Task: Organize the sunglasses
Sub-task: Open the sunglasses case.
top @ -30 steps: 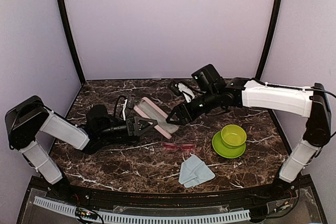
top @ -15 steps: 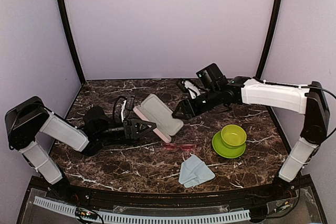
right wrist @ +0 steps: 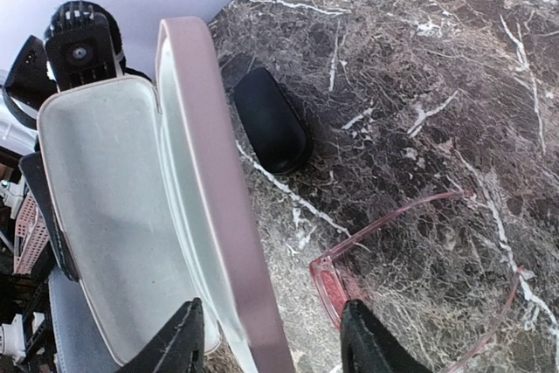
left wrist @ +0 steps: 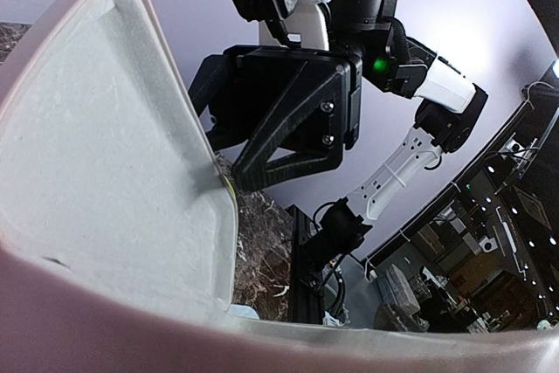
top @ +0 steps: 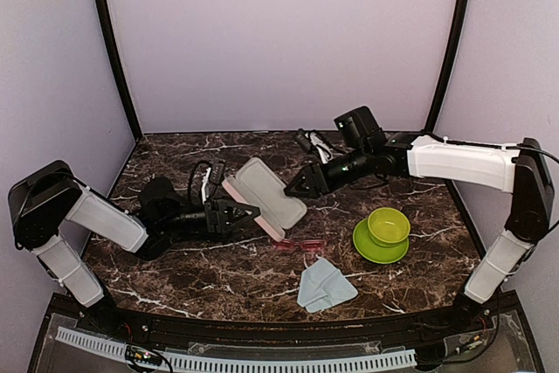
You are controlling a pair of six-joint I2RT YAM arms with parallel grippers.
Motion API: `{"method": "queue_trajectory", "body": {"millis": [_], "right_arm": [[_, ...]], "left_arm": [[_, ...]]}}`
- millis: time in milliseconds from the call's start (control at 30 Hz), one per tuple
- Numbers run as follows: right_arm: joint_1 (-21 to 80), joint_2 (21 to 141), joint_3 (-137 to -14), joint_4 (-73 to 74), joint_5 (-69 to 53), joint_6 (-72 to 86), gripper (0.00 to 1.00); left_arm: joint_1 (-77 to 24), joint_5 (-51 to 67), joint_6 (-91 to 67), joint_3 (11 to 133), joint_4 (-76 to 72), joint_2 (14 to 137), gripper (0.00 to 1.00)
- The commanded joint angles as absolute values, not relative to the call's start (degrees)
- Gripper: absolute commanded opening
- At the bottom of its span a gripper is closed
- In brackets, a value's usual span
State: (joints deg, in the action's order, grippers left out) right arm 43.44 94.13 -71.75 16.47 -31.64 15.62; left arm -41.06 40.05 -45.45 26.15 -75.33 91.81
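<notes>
Tool, left (top: 247,213): clamped on open pink case (top: 271,191), tilted above surface (top: 175,259).
Tool, right (right wrist: 271,307): spread apart — case's rim sits between its tips, contact unclear.
Sunglasses, red-pink (top: 297,245): flat on surface, just beside case's near end.

The top view looks down from high at 6 o'clock, facing 12, over the whole counter (top: 218,272). The left wrist view sits inside the open pink case (left wrist: 105,172), peering up at the right hand (left wrist: 218,150). The right wrist view looks steeply down from close by. All three views share that case.
</notes>
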Motion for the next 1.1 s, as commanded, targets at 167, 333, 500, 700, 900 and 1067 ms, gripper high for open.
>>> {"method": "queue_trajectory", "body": {"millis": [167,333,500,700,900,1067], "right_arm": [[44.4,96.3,-72.6,14.2,-34.4,14.8,0.42],[44.6,96.9,-72.9,13.9,-34.7,14.8,0.36],[44.6,96.5,-73.0,13.5,-35.3,14.3,0.27],[44.6,95.2,-72.9,14.9,-34.6,12.8,0.13],[44.4,94.1,-73.3,16.0,-33.6,12.4,0.00],[43.7,92.9,-74.5,18.4,-31.1,11.4,0.00]], "left_arm": [[-41.3,41.3,-45.4,26.7,-80.4,90.9,0.00],[-41.3,41.4,-46.0,26.6,-81.3,91.5,0.00],[-41.4,41.2,-46.1,26.6,-81.3,92.1,0.00],[-41.4,40.3,-46.4,26.6,-81.1,92.8,0.04],[-41.3,39.4,-47.1,26.2,-81.7,93.5,0.18],[-41.4,38.0,-47.4,24.4,-81.5,92.8,0.48]]}}
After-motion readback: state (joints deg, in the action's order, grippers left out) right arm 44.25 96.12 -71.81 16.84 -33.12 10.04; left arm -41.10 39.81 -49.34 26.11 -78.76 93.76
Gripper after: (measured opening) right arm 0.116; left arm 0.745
